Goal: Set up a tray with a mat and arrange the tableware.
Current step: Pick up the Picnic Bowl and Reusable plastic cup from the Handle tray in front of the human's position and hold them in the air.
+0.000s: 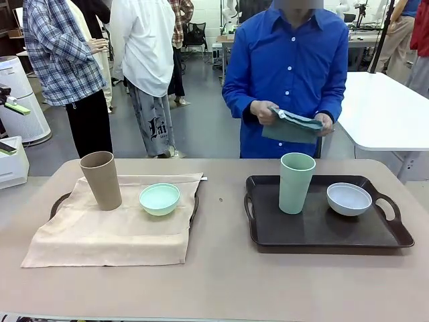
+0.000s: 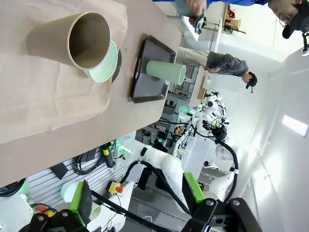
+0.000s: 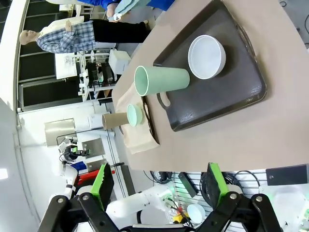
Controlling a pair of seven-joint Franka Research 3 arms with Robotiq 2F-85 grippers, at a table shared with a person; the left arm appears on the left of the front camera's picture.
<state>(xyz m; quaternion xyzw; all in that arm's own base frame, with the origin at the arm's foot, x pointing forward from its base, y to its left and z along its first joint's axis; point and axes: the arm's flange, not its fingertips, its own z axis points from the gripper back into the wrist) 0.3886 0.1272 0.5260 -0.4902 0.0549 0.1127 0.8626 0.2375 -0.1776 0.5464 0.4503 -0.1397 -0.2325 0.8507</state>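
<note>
Hands (image 1: 265, 111) gripping folded cloth (image 1: 295, 127), held waist-high

I record: tan cup (image 1: 100, 180), plain; pale green cup (image 1: 296, 182), plain; mint-green bowl (image 1: 159, 198); white bowl (image 1: 348, 198). Mat (image 1: 100, 235) beige, unpatterned. Tray (image 1: 315, 231) dark brown, perhaps near black; glare leaves this uncertain. Table (image 1: 221, 288) light brown. Person's shirt (image 1: 288, 67) bright blue, white buttons; folded cloth (image 1: 295, 129) grey-green. My left gripper (image 2: 137, 191) and right gripper (image 3: 159, 182): black, green pads (image 3: 216, 181).
</note>
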